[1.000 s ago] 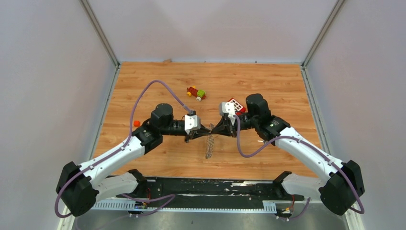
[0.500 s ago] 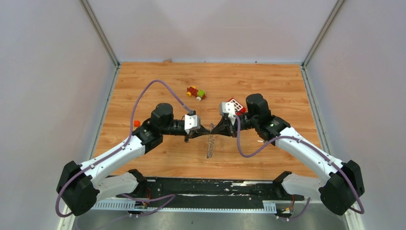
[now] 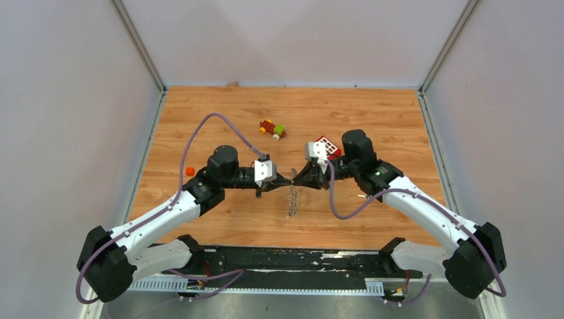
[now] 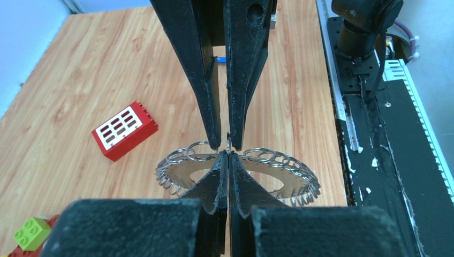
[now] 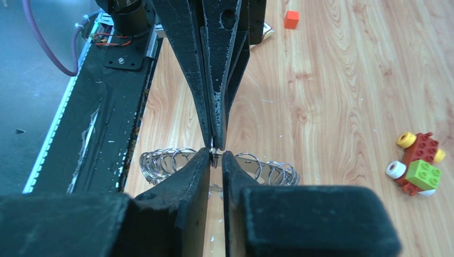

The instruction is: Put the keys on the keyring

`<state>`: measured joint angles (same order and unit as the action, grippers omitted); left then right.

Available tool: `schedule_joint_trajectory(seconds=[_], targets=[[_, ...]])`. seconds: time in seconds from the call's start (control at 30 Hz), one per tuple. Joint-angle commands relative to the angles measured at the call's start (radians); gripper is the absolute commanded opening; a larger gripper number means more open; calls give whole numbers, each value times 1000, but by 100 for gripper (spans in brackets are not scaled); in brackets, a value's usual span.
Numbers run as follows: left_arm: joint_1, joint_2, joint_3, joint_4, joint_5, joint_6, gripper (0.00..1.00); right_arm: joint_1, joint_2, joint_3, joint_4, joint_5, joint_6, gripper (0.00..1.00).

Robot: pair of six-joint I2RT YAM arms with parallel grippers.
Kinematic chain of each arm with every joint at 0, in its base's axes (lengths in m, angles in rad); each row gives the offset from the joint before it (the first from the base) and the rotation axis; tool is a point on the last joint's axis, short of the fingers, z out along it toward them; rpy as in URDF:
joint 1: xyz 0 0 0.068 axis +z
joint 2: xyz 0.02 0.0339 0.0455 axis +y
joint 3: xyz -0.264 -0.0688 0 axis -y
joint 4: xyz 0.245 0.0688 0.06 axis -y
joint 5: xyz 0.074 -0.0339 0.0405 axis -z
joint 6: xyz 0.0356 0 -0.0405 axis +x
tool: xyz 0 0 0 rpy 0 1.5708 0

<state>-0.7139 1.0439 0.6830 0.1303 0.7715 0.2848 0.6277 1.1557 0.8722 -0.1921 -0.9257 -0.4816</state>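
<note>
The keyring (image 3: 291, 203), a metal disc fringed with silver wire rings, hangs edge-on above the table between both grippers. In the left wrist view its disc (image 4: 292, 172) lies just past my left gripper (image 4: 228, 152), which is shut on a thin ring at its rim. My right gripper (image 5: 214, 154) is opening at the same spot from the opposite side, jaws a sliver apart around the wire; the fringe (image 5: 270, 171) shows behind. The two tips meet in the top view, left (image 3: 286, 179) and right (image 3: 297, 178). A small blue piece (image 4: 221, 60) shows between the opposite fingers. The dark key is out of view.
A red block with white squares (image 3: 327, 144) lies behind the right wrist, also in the left wrist view (image 4: 124, 130). A red-yellow-green toy (image 3: 273, 129) sits further back. A small orange cube (image 3: 190, 171) lies left of the left arm. Black base rail (image 3: 292, 256) runs along the near edge.
The left wrist has shifted slightly left and back. The hanging keyring has swung from a slight tilt to nearly vertical and sits a little higher. The left gripper has shut and the right one has opened slightly.
</note>
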Motion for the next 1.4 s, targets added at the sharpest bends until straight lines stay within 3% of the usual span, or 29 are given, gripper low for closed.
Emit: schedule_joint_trajectory(seconds=[0.0,0.2,1.07,1.2,1.37], targets=[[-3,-30,-4,43,-11,-13,0,-2,-20,7,53,14,-50,19],[-2,-37,-9,31,-16,9,0,-2,-39,8,26,27,-86,30],[-2,-34,-2,34,-7,-12,0,19,11,15,-7,-19,-102,21],[-2,-36,-3,34,-6,-13,0,21,14,17,-13,-24,-107,16],[-3,-36,-6,34,-8,-9,0,20,10,20,-14,-27,-110,0]])
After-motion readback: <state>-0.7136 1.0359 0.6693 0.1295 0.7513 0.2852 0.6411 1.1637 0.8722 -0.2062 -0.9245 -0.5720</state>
